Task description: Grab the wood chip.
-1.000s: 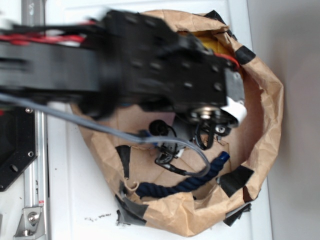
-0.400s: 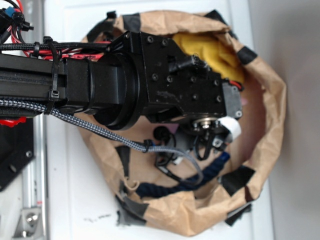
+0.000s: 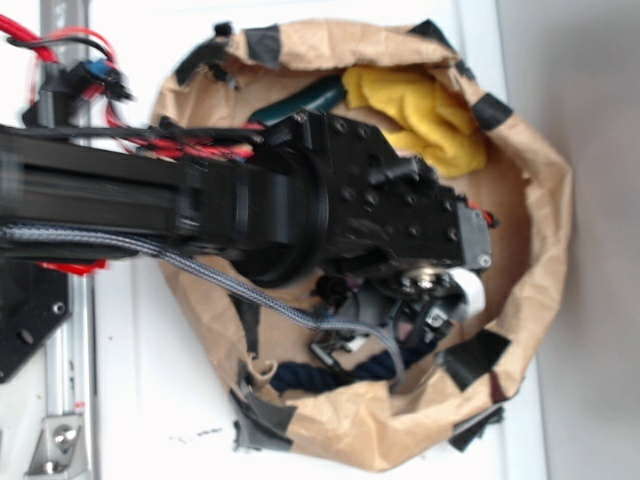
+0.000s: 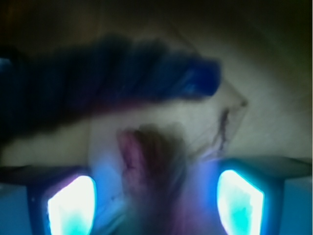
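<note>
The wrist view is badly blurred. In it my gripper is open, its two glowing fingertips standing wide apart at the bottom corners. Between them lies a blurred, elongated brown shape with a pinkish edge, apparently the wood chip; I cannot tell whether the fingers touch it. A navy rope lies just beyond it. In the exterior view the black arm and wrist hang over the floor of the brown paper nest and hide the wood chip and the fingers.
The crumpled brown paper wall, patched with black tape, rings the space. A yellow cloth and a dark green object lie at the far side. The navy rope runs along the near wall.
The arm has swung down the picture towards the navy rope, uncovering the yellow cloth and the green object. The wrist now sits lower over the nest floor.
</note>
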### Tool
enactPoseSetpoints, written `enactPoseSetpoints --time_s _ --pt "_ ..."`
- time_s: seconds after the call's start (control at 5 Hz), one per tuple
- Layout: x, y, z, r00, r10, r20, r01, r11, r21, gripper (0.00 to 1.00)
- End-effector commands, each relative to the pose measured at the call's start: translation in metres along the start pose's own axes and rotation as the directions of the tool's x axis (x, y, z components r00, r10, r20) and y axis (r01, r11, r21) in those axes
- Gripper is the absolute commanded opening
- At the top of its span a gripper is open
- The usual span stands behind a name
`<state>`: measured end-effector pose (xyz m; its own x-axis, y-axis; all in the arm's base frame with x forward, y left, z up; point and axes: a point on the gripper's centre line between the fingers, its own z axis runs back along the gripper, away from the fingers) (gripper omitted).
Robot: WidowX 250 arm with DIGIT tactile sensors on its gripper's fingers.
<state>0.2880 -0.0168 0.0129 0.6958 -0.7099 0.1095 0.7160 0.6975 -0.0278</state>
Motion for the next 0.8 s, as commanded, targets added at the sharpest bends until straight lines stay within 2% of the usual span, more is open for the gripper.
enactPoseSetpoints --time_s 0.0,0.2,0.4,0.6 --pt "-0.003 -0.023 -0.010 0.999 -0.032 -0.031 0.032 0.999 -0.009 0.82" --pt "-0.006 -0.019 -0.005 0.999 0.027 -0.034 -0.027 1.000 0.001 0.00" --pt "-0.012 -0.016 0.002 0.996 0.076 -0.040 -0.076 0.997 0.002 0.00" --pt "-0.023 -0.012 0.011 0.984 0.160 -0.072 -0.160 0.987 0.012 0.00"
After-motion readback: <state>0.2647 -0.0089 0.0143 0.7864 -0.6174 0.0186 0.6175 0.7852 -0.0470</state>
